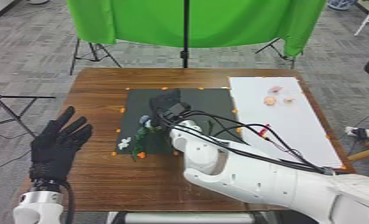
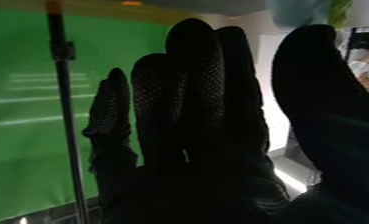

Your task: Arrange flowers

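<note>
We note the green-stemmed, pale-blue flower (image 1: 141,136) leftward and robot-ward of the open, black-gloved right hand (image 1: 165,98); stem runs fore-and-aft; right hand nearer.

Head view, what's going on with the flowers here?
The robot seems to be arranging flowers. Its right hand is open over the dark mat, apparently empty, near the green stems. Its left hand is open at the left. Small pale pieces lie on the white sheet.

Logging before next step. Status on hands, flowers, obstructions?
Left hand open, at table's left. Right hand open, over dark mat. Green stems on mat, pale flowers on white sheet. Right arm covers part of sheet.
</note>
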`<state>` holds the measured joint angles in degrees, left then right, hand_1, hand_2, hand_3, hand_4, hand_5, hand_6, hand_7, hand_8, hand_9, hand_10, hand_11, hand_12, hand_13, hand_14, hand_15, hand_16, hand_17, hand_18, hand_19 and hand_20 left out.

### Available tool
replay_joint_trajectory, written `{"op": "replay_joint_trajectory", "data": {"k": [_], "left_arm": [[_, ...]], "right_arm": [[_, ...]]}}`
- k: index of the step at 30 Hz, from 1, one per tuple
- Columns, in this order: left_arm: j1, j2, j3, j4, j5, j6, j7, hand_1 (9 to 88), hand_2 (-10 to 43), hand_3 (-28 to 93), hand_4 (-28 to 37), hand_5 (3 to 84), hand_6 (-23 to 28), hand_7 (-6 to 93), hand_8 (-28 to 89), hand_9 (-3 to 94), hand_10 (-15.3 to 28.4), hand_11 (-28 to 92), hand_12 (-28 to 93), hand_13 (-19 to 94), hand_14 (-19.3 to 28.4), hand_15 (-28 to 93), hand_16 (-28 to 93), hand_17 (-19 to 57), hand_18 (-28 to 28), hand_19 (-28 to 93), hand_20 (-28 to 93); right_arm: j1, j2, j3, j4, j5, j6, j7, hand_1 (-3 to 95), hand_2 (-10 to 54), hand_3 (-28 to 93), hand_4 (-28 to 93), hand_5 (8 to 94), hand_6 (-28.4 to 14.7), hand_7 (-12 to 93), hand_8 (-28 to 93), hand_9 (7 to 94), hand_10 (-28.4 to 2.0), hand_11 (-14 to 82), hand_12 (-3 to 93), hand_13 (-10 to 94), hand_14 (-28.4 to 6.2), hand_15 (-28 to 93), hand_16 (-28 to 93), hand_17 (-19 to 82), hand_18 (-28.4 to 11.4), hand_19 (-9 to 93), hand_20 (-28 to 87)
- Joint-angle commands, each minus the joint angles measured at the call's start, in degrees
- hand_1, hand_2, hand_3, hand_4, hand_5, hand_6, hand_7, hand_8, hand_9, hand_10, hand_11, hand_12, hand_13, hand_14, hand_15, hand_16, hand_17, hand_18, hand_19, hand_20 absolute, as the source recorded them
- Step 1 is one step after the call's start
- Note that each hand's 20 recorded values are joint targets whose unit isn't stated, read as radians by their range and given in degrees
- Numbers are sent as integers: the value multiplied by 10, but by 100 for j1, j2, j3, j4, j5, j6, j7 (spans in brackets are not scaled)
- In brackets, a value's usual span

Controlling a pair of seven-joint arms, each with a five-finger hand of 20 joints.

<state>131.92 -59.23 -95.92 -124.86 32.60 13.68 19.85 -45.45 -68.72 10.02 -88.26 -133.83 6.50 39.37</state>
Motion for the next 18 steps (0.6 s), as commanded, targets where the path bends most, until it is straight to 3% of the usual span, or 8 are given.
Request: {"op": "replay_joint_trajectory", "data": {"k": [1, 8, 13, 15, 18], "left_arm": [[-28, -6, 65, 56, -6, -47, 13, 193, 97, 776, -283, 352, 83, 64, -77, 323, 198, 201, 109, 202, 275, 536, -104, -86, 284, 540, 169], [46, 90, 113, 32, -138, 49, 142, 192, 98, 773, -283, 351, 82, 51, -70, 321, 195, 178, 117, 202, 274, 523, -97, -86, 284, 539, 168], [130, 41, 101, -2, -145, 86, 159, 193, 99, 770, -283, 350, 81, 44, -66, 320, 191, 166, 121, 203, 273, 517, -93, -85, 284, 539, 167], [218, 89, 117, -23, -194, 120, 297, 193, 99, 770, -283, 350, 81, 43, -65, 322, 192, 169, 124, 203, 273, 518, -91, -85, 284, 539, 166], [225, 21, 82, -29, -139, 82, 239, 193, 99, 770, -283, 353, 82, 48, -65, 327, 195, 183, 128, 204, 275, 528, -89, -85, 284, 540, 166]], "right_arm": [[283, -116, -23, 260, -79, 103, 355, 403, -95, 764, -283, 688, 25, 145, -126, 751, -103, 471, 224, 596, -106, 792, 201, 180, -238, 771, 466], [300, -60, 26, 207, 25, 98, 381, 455, -95, 733, -283, 694, 25, 147, -128, 769, -94, 417, 286, 600, -103, 790, 206, 185, -237, 775, 465], [398, 51, 59, 71, 188, 254, 515, 475, -95, 727, -283, 694, 23, 151, -99, 775, -90, 394, 307, 600, -102, 788, 209, 187, -238, 775, 467], [407, 185, 194, -37, 316, 415, 578, 477, -95, 729, -283, 695, 23, 150, -91, 776, -90, 389, 311, 600, -102, 787, 209, 188, -238, 776, 466], [287, 626, 716, -388, 595, 544, 634, 461, -95, 741, -283, 697, 23, 148, -82, 776, -93, 377, 304, 599, -102, 781, 207, 190, -239, 776, 466]]}}
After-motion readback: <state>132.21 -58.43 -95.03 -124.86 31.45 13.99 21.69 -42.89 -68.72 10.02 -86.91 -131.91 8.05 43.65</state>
